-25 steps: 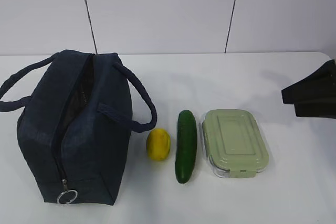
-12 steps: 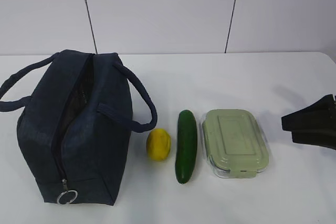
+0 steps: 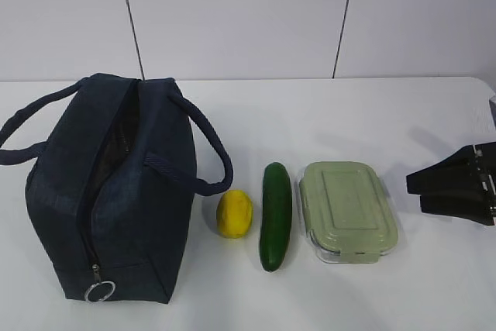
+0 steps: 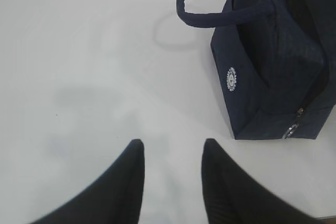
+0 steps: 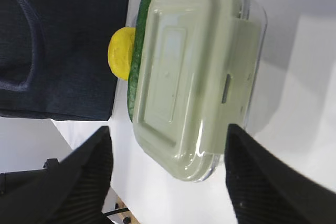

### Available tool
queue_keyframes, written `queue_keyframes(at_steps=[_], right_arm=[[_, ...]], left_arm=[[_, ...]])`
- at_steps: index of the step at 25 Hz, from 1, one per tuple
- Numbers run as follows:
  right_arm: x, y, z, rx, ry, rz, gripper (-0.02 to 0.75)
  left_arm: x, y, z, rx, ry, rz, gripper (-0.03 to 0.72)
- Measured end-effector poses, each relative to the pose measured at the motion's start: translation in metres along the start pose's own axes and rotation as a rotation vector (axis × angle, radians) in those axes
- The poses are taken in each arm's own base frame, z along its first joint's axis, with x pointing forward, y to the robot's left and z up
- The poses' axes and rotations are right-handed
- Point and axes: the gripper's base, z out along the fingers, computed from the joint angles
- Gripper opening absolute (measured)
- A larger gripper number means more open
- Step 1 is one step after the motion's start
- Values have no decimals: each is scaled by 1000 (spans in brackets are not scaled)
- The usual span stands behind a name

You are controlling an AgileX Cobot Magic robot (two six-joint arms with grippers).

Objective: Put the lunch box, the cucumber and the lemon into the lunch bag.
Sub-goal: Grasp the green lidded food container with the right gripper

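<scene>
White bench point(image 3: 349, 114) carries everything. Order by size:

Lunch bag point(image 3: 108, 191): navy, standing at the left of the exterior view, top zipper open, dark slot visible along the top. 2 strap handles point(image 3: 209, 153) loop out to either side. Metal ring pull point(image 3: 99, 291) hangs at the near end. Small white round logo point(image 4: 231, 78) on the side facing the left wrist cam.

Lunch box point(image 3: 346, 208): clear body, pale green lid on, lying flat right of the cucumber, just beside it. Not in the bag.

Cucumber point(image 3: 275, 215): dark green, lying lengthwise between lemon and lunch box. In the right wrist view it shows as a strip along the box's far edge; cannot tell if they touch.

Lemon point(image 3: 233, 212): yellow, between bag and cucumber, just beside the cucumber, under the bag's right handle loop.

Right claw point(image 5: 168, 177): spread, empty, fingers either side of the lunch box's end in the wrist view, low at the right edge of the exterior view, apart from the box.

Left claw point(image 4: 172, 182): spread, empty, over bare bench, bag to its right in the wrist view.
</scene>
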Motion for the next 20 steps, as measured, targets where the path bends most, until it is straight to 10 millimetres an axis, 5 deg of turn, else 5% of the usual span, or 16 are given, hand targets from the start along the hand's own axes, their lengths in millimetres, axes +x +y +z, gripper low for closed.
queue_keyframes(at_steps=[20], right_arm=[[-15, -28, 30, -28, 51, 30, 484]], left_arm=[[0, 0, 0, 0, -2, 0, 264]])
